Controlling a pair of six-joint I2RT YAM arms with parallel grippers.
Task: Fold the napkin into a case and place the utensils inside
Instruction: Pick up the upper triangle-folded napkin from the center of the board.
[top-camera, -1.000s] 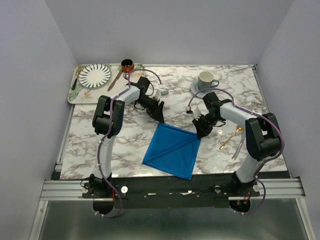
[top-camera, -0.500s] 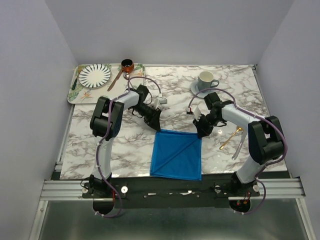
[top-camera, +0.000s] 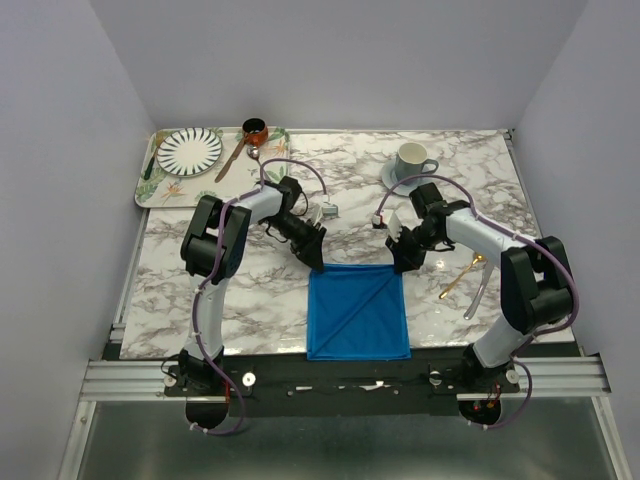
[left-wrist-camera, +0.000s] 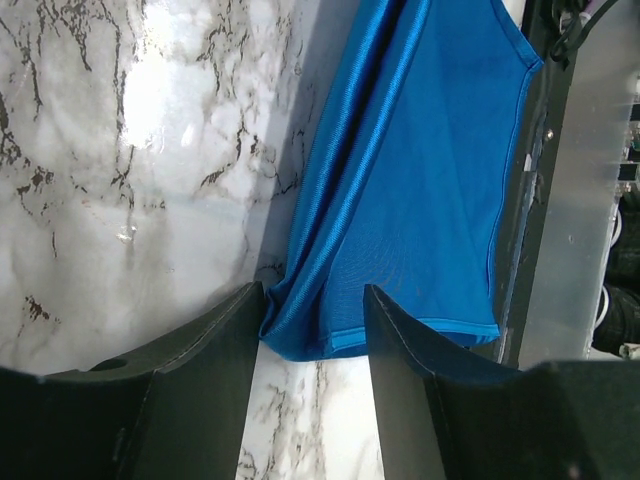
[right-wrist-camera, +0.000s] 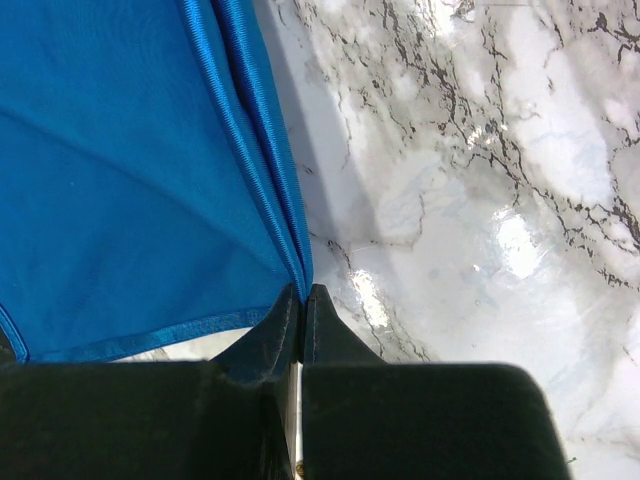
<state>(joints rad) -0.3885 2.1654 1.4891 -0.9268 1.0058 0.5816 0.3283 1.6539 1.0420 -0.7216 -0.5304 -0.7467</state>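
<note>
Pinching the far right corner of the bright royal-blue cloth napkin (right-wrist-camera: 120, 180), the right gripper (right-wrist-camera: 301, 296) has its black jaws pressed together on the hem, the cloth drawn into narrow ridges that run up to them. At the napkin's far left corner the left gripper (left-wrist-camera: 310, 295) stands with its jaws spread; the bunched corner sits in the gap between them, and the wrist view does not settle whether it is clamped. From above, both grippers – left (top-camera: 316, 262) and right (top-camera: 403, 262) – meet the far edge of the napkin (top-camera: 357, 315), which lies spread as a square on the white-and-grey marble table (top-camera: 260, 300), a diagonal crease across it and its near edge at the table's near rim. A slim gold-coloured metal spoon (top-camera: 460, 278) lies just right of the right gripper, apart from the cloth. Farther back stands a pale cup (top-camera: 410, 158) on a saucer – and at the far left a leaf-patterned tray (top-camera: 145, 190) carries a striped round plate (top-camera: 188, 150).
</note>
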